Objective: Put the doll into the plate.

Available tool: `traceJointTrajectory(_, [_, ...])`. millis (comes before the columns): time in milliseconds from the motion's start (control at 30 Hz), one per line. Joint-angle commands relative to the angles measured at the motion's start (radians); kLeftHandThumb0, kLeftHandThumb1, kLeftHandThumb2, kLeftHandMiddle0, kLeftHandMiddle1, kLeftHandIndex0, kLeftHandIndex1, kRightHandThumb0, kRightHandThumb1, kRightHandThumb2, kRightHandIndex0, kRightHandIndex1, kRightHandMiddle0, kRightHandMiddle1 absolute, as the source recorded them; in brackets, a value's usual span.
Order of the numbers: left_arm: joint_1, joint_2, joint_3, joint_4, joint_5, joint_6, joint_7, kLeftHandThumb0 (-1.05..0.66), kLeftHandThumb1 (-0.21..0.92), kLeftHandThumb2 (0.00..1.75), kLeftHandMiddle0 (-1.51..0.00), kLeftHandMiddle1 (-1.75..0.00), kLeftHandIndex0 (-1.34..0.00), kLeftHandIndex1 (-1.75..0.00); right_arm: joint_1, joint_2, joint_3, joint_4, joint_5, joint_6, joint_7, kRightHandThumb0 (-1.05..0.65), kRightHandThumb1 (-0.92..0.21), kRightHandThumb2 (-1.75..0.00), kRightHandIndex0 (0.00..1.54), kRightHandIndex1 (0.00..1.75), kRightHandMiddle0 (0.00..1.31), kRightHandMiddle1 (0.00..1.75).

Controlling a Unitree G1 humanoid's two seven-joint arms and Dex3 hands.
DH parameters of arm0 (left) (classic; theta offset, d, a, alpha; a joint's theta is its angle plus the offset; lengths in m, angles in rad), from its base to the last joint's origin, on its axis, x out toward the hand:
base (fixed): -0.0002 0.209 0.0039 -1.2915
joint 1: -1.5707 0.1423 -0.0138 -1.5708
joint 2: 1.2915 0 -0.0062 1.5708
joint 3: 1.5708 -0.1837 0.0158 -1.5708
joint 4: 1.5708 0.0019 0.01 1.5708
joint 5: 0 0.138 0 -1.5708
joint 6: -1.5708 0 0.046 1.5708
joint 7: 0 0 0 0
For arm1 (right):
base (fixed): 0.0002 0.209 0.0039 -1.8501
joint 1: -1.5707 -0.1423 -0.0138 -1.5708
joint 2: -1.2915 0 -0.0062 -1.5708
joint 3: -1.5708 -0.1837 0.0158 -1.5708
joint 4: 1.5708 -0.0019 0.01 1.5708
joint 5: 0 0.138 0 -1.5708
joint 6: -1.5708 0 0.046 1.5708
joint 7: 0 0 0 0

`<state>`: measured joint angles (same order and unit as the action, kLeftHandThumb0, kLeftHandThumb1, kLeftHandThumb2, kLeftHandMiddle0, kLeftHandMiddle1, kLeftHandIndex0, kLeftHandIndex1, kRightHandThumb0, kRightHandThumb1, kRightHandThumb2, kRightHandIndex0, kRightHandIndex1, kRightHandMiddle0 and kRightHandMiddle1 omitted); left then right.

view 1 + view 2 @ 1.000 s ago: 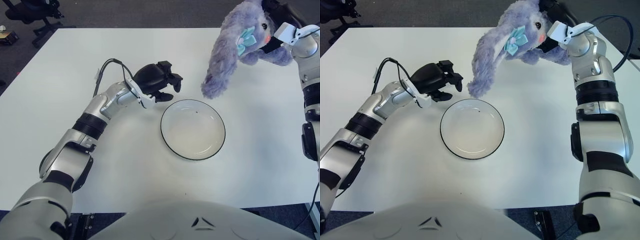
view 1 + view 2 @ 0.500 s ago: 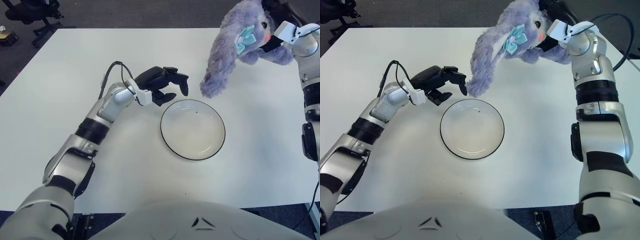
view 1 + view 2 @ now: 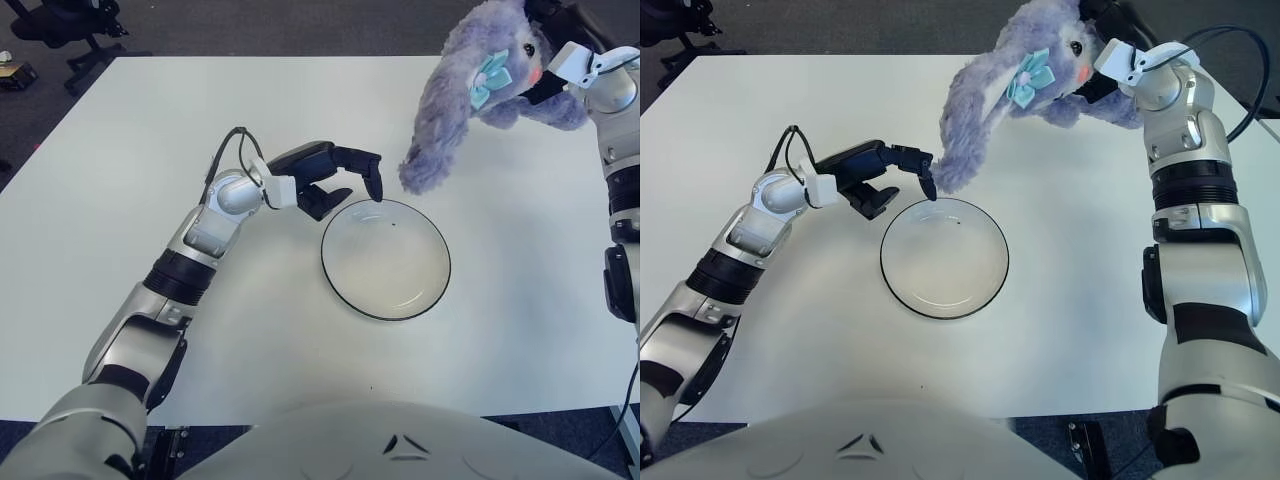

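A purple plush rabbit doll (image 3: 470, 85) with a teal bow hangs in the air at the upper right, its long ear drooping toward the table. My right hand (image 3: 1108, 55) is shut on the doll's head and back. The white plate (image 3: 388, 268) with a dark rim lies on the table's middle, below and left of the doll. My left hand (image 3: 345, 172) reaches in from the left, fingers stretched out, with a fingertip (image 3: 378, 193) at the plate's far-left rim. It holds nothing.
The white table (image 3: 150, 150) spreads wide on all sides of the plate. Office chair bases (image 3: 60, 30) stand on the dark floor beyond the far left corner. My own body fills the lower edge.
My left hand has uncurled and stretched right, bringing its fingertips from beside the plate to its far-left rim. The doll and right hand have barely moved.
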<state>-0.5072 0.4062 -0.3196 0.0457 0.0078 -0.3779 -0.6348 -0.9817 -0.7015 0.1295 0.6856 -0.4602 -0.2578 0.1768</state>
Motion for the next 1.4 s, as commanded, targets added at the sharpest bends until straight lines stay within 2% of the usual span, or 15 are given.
traceJointTrajectory(0, [0.014, 0.007, 0.007, 0.003, 0.032, -0.029, -0.004, -0.67, 0.92, 1.04, -0.62, -0.41, -0.59, -1.28, 0.004, -0.023, -0.002, -0.022, -0.006, 0.003, 0.000, 0.42, -0.48, -1.10, 0.48, 1.75, 0.52, 1.75])
traceJointTrajectory(200, [0.001, 0.007, -0.005, 0.076, 0.117, -0.143, 0.015, -0.67, 0.92, 1.04, -0.63, -0.39, -0.59, -1.29, 0.007, -0.024, -0.003, -0.026, -0.005, 0.001, 0.000, 0.42, -0.48, -1.10, 0.48, 1.75, 0.53, 1.75])
traceJointTrajectory(567, [-0.021, -0.003, -0.011, 0.187, 0.152, -0.270, 0.006, -0.66, 0.92, 1.05, -0.64, -0.37, -0.58, -1.30, 0.014, -0.027, -0.005, -0.040, -0.002, 0.006, 0.004, 0.42, -0.48, -1.10, 0.48, 1.75, 0.53, 1.75])
traceJointTrajectory(833, [-0.043, 0.000, -0.014, 0.258, 0.200, -0.375, 0.023, -0.65, 0.92, 1.06, -0.64, -0.27, -0.58, -1.29, 0.013, -0.026, -0.005, -0.042, -0.002, 0.012, 0.008, 0.41, -0.48, -1.10, 0.48, 1.75, 0.53, 1.75])
traceJointTrajectory(1000, [-0.051, 0.000, -0.009, 0.282, 0.231, -0.413, 0.038, -0.63, 0.92, 1.06, -0.65, -0.15, -0.58, -1.28, 0.014, -0.025, -0.006, -0.046, -0.001, 0.019, 0.012, 0.41, -0.48, -1.10, 0.48, 1.75, 0.53, 1.75])
traceJointTrajectory(1367, [-0.057, 0.018, -0.011, 0.313, 0.418, -0.465, 0.164, -0.61, 0.92, 1.06, -0.65, -0.10, -0.50, -1.21, 0.017, -0.028, -0.008, -0.052, 0.004, 0.020, 0.018, 0.41, -0.48, -1.10, 0.48, 1.75, 0.53, 1.75])
